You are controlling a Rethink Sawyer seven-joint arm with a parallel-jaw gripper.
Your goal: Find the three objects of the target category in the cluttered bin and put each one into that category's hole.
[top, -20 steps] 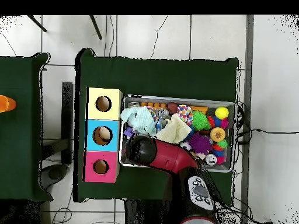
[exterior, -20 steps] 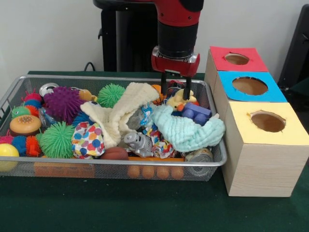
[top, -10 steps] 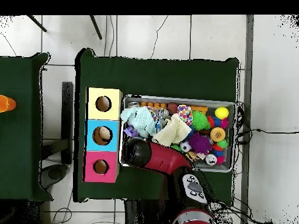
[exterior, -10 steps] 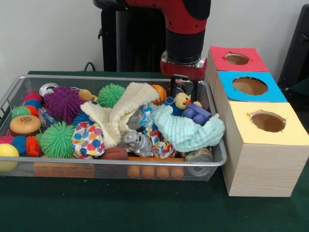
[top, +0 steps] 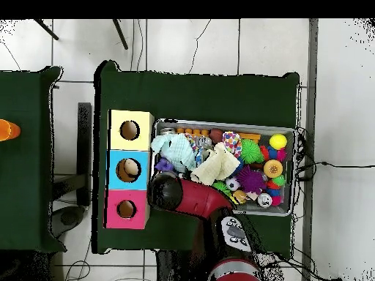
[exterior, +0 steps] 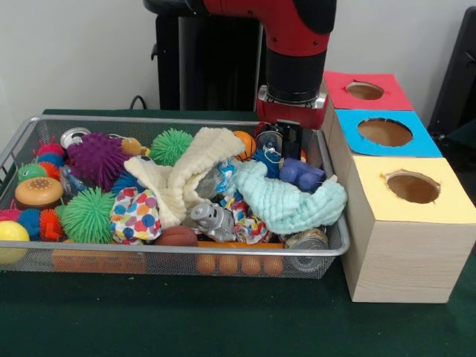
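Since the earlier frames the arm (exterior: pixel 297 44) has swung right, toward the coloured boxes, and the yellow duck that showed under it can no longer be made out.

The wire bin (exterior: pixel 149 251) sits on the green table (exterior: pixel 223 320), packed with toys. At its left end lie a yellow ball (exterior: pixel 9 239) and a burger toy (exterior: pixel 37 192). Next come a purple spiky ball (exterior: pixel 97 158) and a green spiky ball (exterior: pixel 88 214), which is just beside a spotted cloth (exterior: pixel 135 216). A cream cloth (exterior: pixel 182 175) drapes across the middle, with a grey robot toy (exterior: pixel 212 219) at its lower right. A mint cloth (exterior: pixel 286 202) fills the right end, and a blue toy (exterior: pixel 301 174) lies just behind it.

The gripper (exterior: pixel 281 145) hangs low over the bin's far right corner, just above the blue toy. It is closed, but I cannot tell whether it is holding anything.

Right of the bin stand three boxes touching in a row, each with a round hole on top: the red box (exterior: pixel 387 93) farthest, the blue box (exterior: pixel 416 141) in the middle and the yellow box (exterior: pixel 446 208) nearest.
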